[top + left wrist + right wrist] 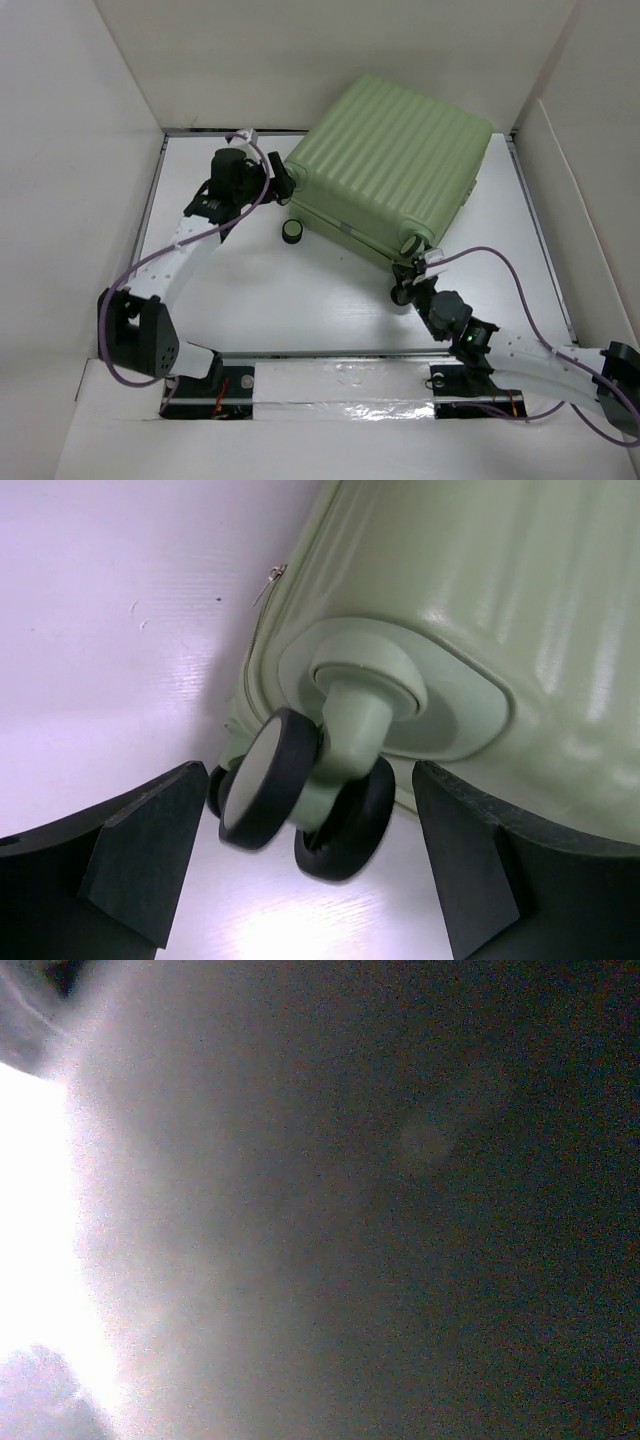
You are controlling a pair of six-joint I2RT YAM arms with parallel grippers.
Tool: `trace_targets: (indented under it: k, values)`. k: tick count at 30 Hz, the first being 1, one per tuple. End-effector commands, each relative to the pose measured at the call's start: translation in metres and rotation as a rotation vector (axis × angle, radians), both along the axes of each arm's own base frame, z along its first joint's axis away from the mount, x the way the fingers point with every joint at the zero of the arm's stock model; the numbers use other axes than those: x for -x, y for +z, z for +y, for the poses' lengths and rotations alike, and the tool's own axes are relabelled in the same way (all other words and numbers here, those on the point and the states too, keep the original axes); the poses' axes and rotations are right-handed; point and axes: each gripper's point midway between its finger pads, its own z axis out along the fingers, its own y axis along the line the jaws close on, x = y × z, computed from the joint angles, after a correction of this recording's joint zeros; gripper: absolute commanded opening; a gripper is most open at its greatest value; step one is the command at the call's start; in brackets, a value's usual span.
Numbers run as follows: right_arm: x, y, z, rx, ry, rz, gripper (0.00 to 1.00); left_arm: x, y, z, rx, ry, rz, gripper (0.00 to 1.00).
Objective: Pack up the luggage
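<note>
Luggage (390, 165) lies flat at 1 o'clock on the worktop (300, 300). Left pincer (310, 870) gapes astride a corner wheel (270, 790), clear of it. Right pincer (408, 280) is closed at the 5 o'clock corner. Assessment: rigid, smooth shell, probably slippery and bulky. Take hold at the wheel stem or shell seam.

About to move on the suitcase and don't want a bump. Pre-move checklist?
1. Suitcase lid down: ok from the top view.
2. Zip fully run: cannot tell.
3. Left gripper open, straddling the caster wheel with a gap on each side: ok.
4. Right gripper shut by the near corner caster; touching it: cannot tell.
5. Right wrist view usable: not ok, only blur and glare.
</note>
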Motion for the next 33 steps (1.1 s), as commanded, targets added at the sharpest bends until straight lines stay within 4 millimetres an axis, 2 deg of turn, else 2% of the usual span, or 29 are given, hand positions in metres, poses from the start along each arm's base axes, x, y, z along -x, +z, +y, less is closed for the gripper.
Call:
trace_targets:
  k: [1,3,7,10,11,14,15,16,18,20,21,22,23,24,25,26,27,28,29,30,31,33]
  values:
    - [0.024,0.055,0.047,-0.287,0.255,-0.038,0.0,-0.006,-0.007,-0.008,-0.096,-0.101,0.042,0.83]
    - [0.024,0.056,0.045,-0.29,0.258,-0.04,0.0,-0.013,-0.009,-0.009,-0.133,-0.119,0.056,0.81]
    - [0.024,0.055,0.045,-0.286,0.263,-0.043,0.0,-0.011,-0.013,-0.019,-0.162,-0.176,0.069,0.73]
    - [0.024,0.056,0.044,-0.29,0.266,-0.046,0.0,-0.012,-0.013,-0.024,-0.182,-0.2,0.063,0.5]
    - [0.024,0.056,0.044,-0.288,0.271,-0.043,0.0,-0.012,-0.013,-0.025,-0.181,-0.21,0.065,0.32]
    - [0.024,0.056,0.04,-0.285,0.263,-0.044,0.0,-0.01,-0.009,-0.037,-0.142,-0.249,0.054,0.0]
    - [0.024,0.057,0.039,-0.278,0.26,-0.048,0.0,-0.004,-0.014,-0.044,-0.128,-0.27,0.06,0.0]
    - [0.022,0.066,0.034,-0.287,0.249,-0.07,0.0,0.002,-0.01,-0.05,-0.107,-0.292,0.048,0.0]
    - [0.018,0.064,0.025,-0.241,0.216,-0.061,0.0,0.011,-0.012,-0.061,-0.098,-0.312,0.049,0.0]
    - [0.016,0.077,0.015,-0.233,0.191,-0.071,0.0,0.029,-0.002,-0.087,-0.055,-0.376,0.01,0.0]
    - [0.013,0.082,0.009,-0.228,0.172,-0.081,0.0,0.041,-0.014,-0.095,-0.037,-0.403,0.031,0.0]
    - [0.013,0.086,0.006,-0.228,0.166,-0.085,0.0,0.053,-0.011,-0.106,0.012,-0.419,0.034,0.0]
    - [0.013,0.088,0.005,-0.224,0.164,-0.087,0.0,0.074,-0.014,-0.128,0.047,-0.487,0.042,0.0]
    - [0.01,0.09,0.002,-0.22,0.153,-0.096,0.0,0.085,-0.023,-0.14,0.083,-0.515,0.027,0.0]
    - [0.009,0.088,0.003,-0.219,0.152,-0.097,0.0,0.11,-0.014,-0.172,0.161,-0.585,-0.004,0.0]
    - [0.008,0.091,0.006,-0.236,0.157,-0.102,0.0,0.125,-0.023,-0.184,0.175,-0.62,0.017,0.0]
    - [0.004,0.069,0.015,-0.207,0.167,-0.052,0.0,0.138,-0.03,-0.195,0.187,-0.654,0.033,0.0]
    - [0.005,0.063,0.025,-0.202,0.195,-0.037,0.0,0.152,-0.037,-0.21,0.221,-0.689,0.073,0.0]
    - [0.005,0.055,0.036,-0.193,0.224,-0.019,0.0,0.162,-0.034,-0.222,0.247,-0.73,0.069,0.0]
    - [0.005,0.06,0.045,-0.215,0.238,-0.037,0.0,0.175,-0.027,-0.238,0.275,-0.779,0.049,0.0]
    - [0.001,0.041,0.057,-0.172,0.241,0.006,0.0,0.182,-0.028,-0.245,0.293,-0.81,0.06,0.0]
    - [-0.001,0.041,0.072,-0.177,0.249,-0.001,0.0,0.186,-0.017,-0.254,0.324,-0.836,0.043,0.0]
